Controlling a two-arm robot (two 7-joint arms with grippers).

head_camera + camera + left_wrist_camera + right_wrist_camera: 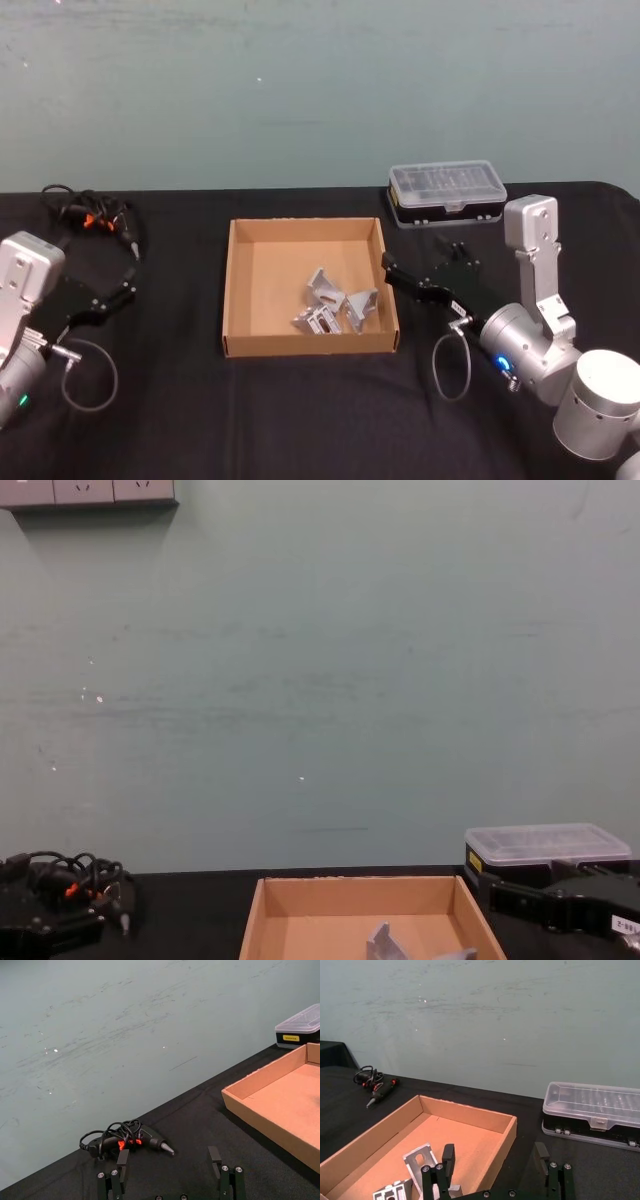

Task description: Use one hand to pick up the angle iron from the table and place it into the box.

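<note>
Brackets: three grey metal angle irons (pixel 333 305) lie clustered in the near-right part of the shallow brown cardboard box (pixel 250 290), mid-table on the flat matte black tabletop (pixel 300 410). My right gripper (pixel 388 268) sits at the box's right wall, fingers (pixel 448 1156) spread wide, empty. My left gripper (pixel 130 290) is well left of the box, also spread, empty, near the black corded tool with orange bits (pixel 95 218). Black case with clear plastic lid (pixel 447 193) sits behind-right.

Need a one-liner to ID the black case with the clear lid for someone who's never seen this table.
On the black table, find the brown cardboard box at centre. The case sits just past the box's far right corner, near the table's back edge. It is a small black tray under a clear ribbed plastic lid, unlike the open cardboard box.
</note>
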